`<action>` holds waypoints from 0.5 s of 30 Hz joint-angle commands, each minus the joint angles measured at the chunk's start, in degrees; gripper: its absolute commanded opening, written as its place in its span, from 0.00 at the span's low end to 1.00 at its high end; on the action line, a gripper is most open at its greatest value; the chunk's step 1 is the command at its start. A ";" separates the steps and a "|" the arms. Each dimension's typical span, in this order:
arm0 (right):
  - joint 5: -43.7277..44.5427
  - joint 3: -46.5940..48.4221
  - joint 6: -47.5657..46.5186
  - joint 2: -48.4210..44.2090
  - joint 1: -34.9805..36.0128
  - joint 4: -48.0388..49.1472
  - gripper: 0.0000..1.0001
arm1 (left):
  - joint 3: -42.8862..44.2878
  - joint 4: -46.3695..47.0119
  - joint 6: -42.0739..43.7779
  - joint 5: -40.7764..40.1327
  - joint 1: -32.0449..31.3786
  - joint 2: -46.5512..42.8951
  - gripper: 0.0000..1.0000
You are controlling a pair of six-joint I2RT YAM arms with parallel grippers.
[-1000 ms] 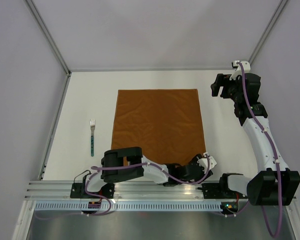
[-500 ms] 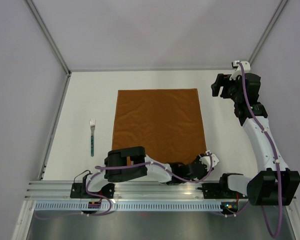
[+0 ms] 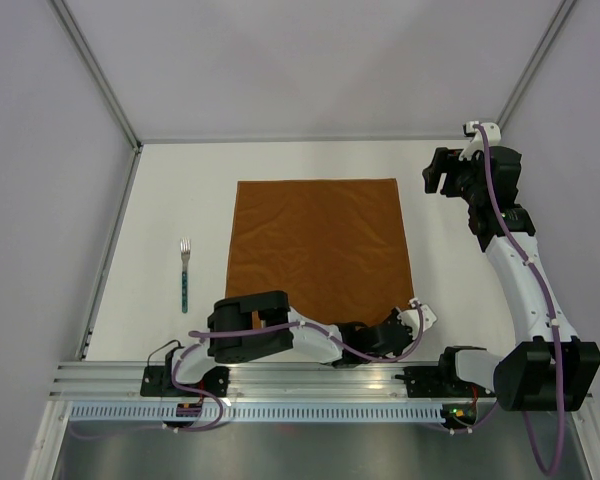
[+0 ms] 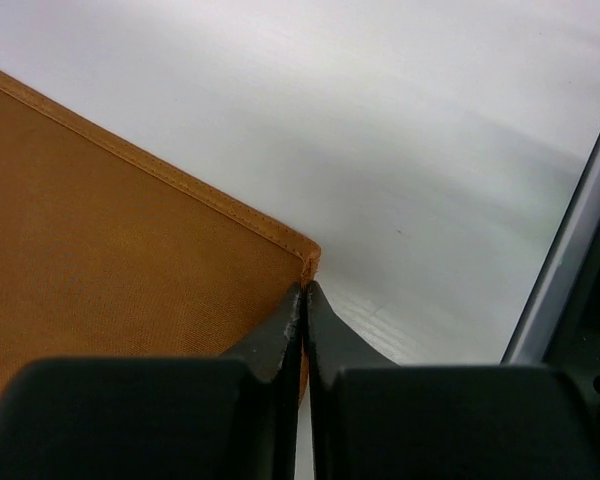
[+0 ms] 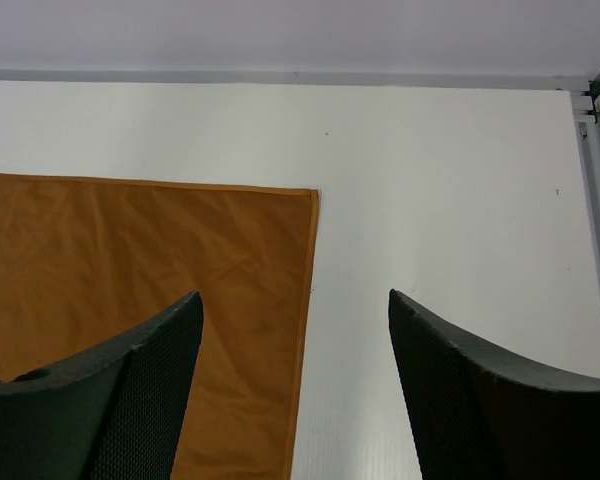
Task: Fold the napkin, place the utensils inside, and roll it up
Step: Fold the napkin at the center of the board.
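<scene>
Corner pinch just landed: your left end effector [image 4: 303, 298] has snapped from wide open to closed on the near right corner of the napkin [image 3: 318, 250], which lies flat on the desk [image 3: 180, 185]. Your right end effector [image 5: 295, 340] hangs wide open, empty, above the far right corner. You look ready to fold.

Near napkin [image 3: 320, 250] edge, apparently behind arm [image 3: 310, 340]

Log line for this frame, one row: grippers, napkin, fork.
left gripper: shut on napkin near right corner | right gripper: open, by far right corner | fork: left of napkin, apart
</scene>
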 commanded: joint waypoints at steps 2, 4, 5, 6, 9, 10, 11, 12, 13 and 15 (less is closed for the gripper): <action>-0.28 1.47 0.23 0.03 -0.11 -0.21 0.80 | -2.68 -1.89 -2.80 1.80 -0.08 -5.18 0.02; -0.28 1.47 0.05 0.03 -0.11 -0.21 0.80 | -3.82 -1.36 -4.29 2.15 -0.17 -6.86 0.02; -0.28 1.47 -0.04 0.11 -0.11 -0.21 0.80 | -4.35 -1.18 -4.73 2.68 -0.17 -7.56 0.02; -0.28 1.47 -0.04 0.12 -0.11 -0.21 0.79 | -5.05 -1.01 -5.08 3.03 -0.17 -9.05 0.02; -0.37 1.55 -0.04 0.38 -0.11 -0.30 0.79 | -5.93 -0.48 -5.96 3.83 -0.78 -11.43 0.02; -0.28 1.47 -0.04 0.38 -0.11 -0.30 0.79 | -6.11 -0.31 -6.49 4.44 -1.04 -12.05 0.02; -0.19 1.55 -0.12 0.47 -0.11 -0.30 0.79 | -5.94 -0.30 -7.02 4.96 -1.05 -12.31 0.02; -0.10 1.56 -0.13 0.55 -0.11 -0.21 0.79 | -5.94 -0.13 -7.46 5.40 -1.05 -12.58 0.02; -0.10 1.56 -0.21 0.55 -0.11 -0.21 0.79 | -5.76 0.05 -8.33 5.93 -1.13 -12.93 0.02; -0.10 1.56 -0.21 0.55 -0.11 -0.30 0.79 | -5.15 0.05 -8.95 6.38 -1.22 -12.93 0.02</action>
